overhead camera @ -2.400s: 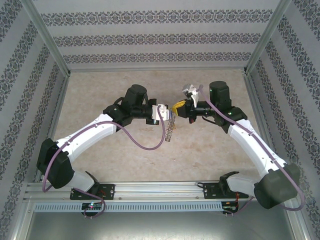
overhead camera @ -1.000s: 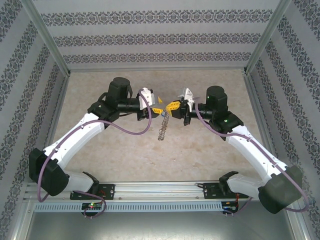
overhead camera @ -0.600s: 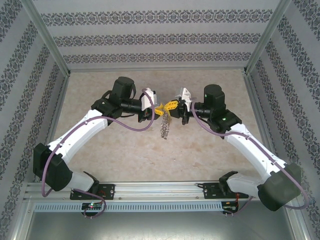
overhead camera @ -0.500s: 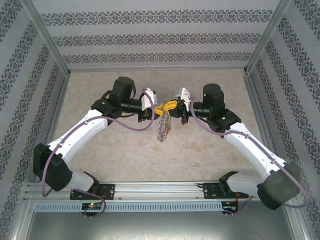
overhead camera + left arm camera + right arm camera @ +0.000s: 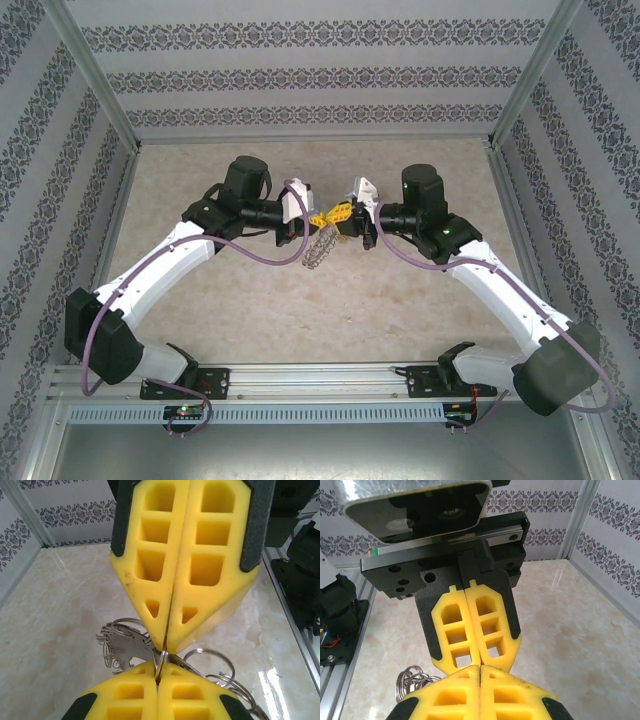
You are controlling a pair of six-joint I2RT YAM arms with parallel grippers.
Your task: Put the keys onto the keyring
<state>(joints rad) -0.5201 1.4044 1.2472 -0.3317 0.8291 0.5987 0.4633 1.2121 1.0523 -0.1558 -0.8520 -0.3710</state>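
Nose to nose above the middle of the counter [image 5: 400, 300]! From the top camera the left fingers [image 5: 318, 218] reach in from 9 o'clock and the right fingers [image 5: 343, 212] from 3 o'clock, yellow tips pointed straight at each other with hardly any gap. The keyring [image 5: 318, 249] dangles just below that meeting point, trailing toward 7 o'clock, a grey tangle of wire loops hanging above the marbled surface. Over to the left wrist camera: its own fingers [image 5: 132, 692] rise from 6 o'clock, pressed flat together, seam shut. The right fingers [image 5: 150, 555] drop in from 12 o'clock, also pressed together. One thin wire loop of the keyring [image 5: 160, 661] is pinched right where the two pairs of tips meet, running into both seams, so both pairs are clamped on it. The rest of the loops fan out at 10 o'clock and 4 o'clock of that pinch. From the right wrist camera it's the mirror of that: its own fingers [image 5: 447, 697] are closed at 6 o'clock, the left fingers [image 5: 452, 630] are closed above them, and a bunch of loops [image 5: 412, 680] peeks out at 8 o'clock.
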